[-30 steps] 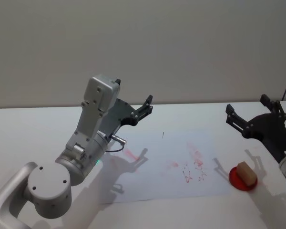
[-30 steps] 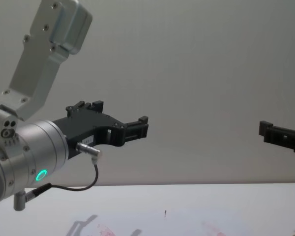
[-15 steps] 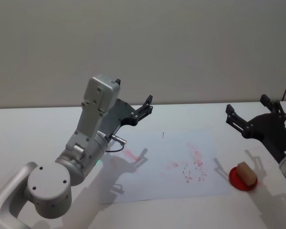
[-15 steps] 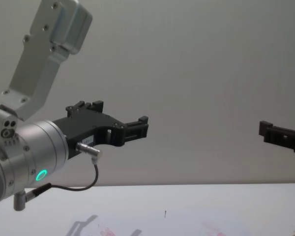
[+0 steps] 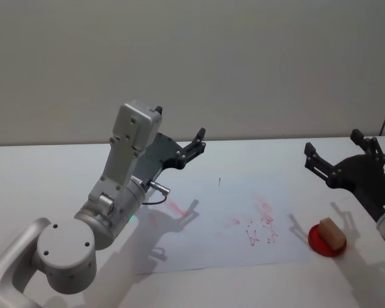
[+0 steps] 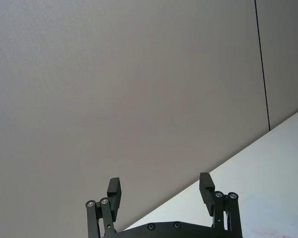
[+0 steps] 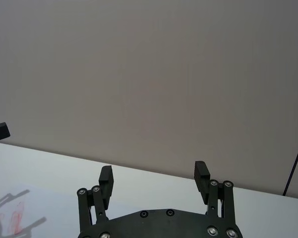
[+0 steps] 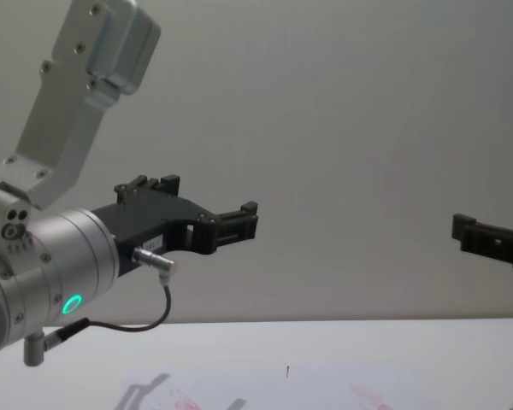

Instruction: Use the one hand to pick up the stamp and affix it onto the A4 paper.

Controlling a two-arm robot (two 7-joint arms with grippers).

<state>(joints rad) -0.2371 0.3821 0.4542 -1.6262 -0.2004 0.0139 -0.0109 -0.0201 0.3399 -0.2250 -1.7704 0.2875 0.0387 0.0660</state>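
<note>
1. On the table (image 5: 38,173), head view: A4 paper (image 5: 205,247) lies flat, red imprints on it. Stamp (image 5: 332,232) sits on a red pad (image 5: 316,244) just beside the paper's right edge. Left gripper (image 5: 194,146) hangs over the paper's far left corner, right gripper (image 5: 332,145) over its right edge, beyond the stamp.
2. Left wrist view: left fingers (image 6: 114,187) spread wide, nothing between them.
3. Right wrist view: right fingers (image 7: 106,174) spread wide, nothing held.
4. Chest view: both grippers in the air, well above the paper.

The right gripper (image 5: 333,144) has dipped very slightly lower than before.
</note>
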